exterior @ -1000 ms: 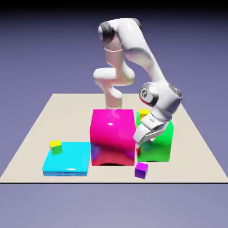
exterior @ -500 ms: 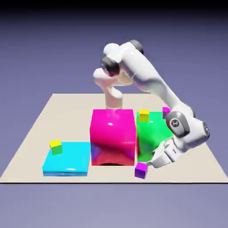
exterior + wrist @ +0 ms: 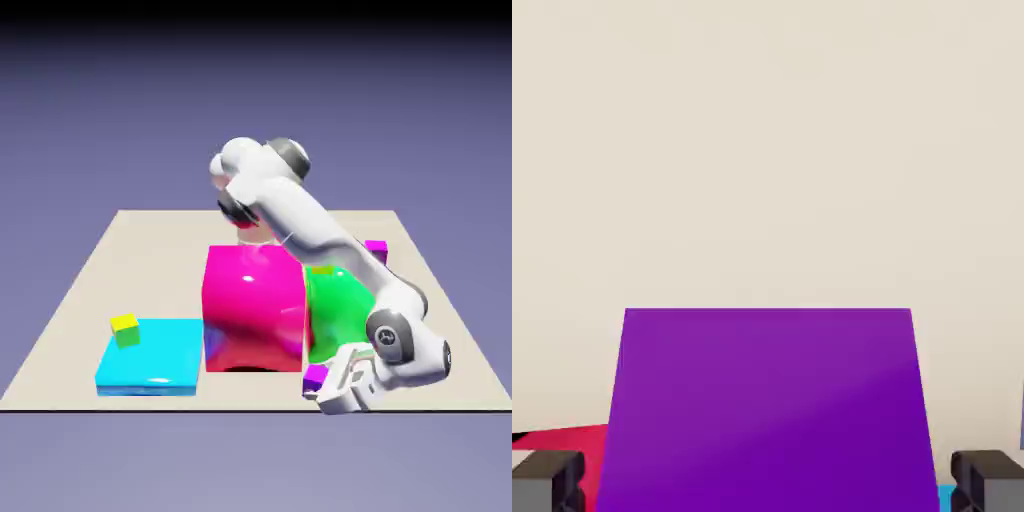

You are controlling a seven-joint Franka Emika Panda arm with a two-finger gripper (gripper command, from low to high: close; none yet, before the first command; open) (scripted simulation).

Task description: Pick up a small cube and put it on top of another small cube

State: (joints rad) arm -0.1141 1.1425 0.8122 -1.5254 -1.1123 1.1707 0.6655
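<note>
The small cube [image 3: 315, 377], violet with a magenta top, sits on the tan table [image 3: 80, 330] in front of the green block. My gripper [image 3: 321, 386] has come down low at its right side, and the jaws are still open around it. In the hand view the small cube [image 3: 768, 410] fills the lower middle as a violet face, with my gripper [image 3: 768, 482] around it and a grey fingertip [image 3: 547, 480] close on either side. The other small cube [image 3: 125, 328], yellow on top with green sides, stands on the far left corner of the flat cyan block [image 3: 160, 360].
A big magenta block [image 3: 253, 305] stands mid-table, with a green block [image 3: 335, 310] to its right, partly behind my arm. A tiny darker purple cube [image 3: 376, 247] sits at the green block's far right corner.
The arm swung forward and down from above the green block to the table's front. The gripper dropped onto the violet cube and its open jaws came around it.
</note>
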